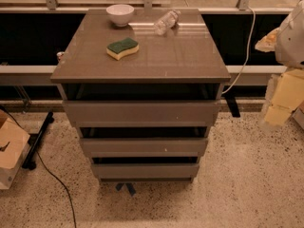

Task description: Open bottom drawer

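The grey-brown cabinet stands in the middle of the view with three handleless drawer fronts. The bottom drawer is the lowest and smallest-looking front, just above the floor, with a dark gap over it. Above it are the middle front with a tiny white speck and the tall top front. My gripper shows as a blurred pale yellow and white shape at the right edge. It is well to the right of the cabinet, above the level of the bottom drawer, and touches nothing.
On the cabinet top lie a white bowl, a clear plastic bottle on its side and a green-yellow sponge. A cardboard box and a black cable are on the speckled floor at left. Blue tape marks the floor in front.
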Tool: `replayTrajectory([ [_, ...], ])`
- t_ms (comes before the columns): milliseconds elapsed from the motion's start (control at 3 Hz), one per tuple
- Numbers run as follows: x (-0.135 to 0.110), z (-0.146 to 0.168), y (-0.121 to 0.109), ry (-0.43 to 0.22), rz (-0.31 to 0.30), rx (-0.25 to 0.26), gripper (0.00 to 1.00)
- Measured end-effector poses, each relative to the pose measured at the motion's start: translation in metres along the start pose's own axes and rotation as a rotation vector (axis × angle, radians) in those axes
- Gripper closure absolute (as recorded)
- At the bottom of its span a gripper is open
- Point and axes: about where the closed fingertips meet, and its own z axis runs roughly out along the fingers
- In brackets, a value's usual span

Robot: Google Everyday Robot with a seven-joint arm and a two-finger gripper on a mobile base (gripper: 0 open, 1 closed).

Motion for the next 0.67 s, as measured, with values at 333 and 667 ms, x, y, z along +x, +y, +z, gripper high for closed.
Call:
replayTrajectory([
  [333,0.000,0.001,0.000,-0.002,0.000,0.004,0.00],
  [667,-0.003,0.019,0.002,-0.025,0.002,0.049,0.00],
])
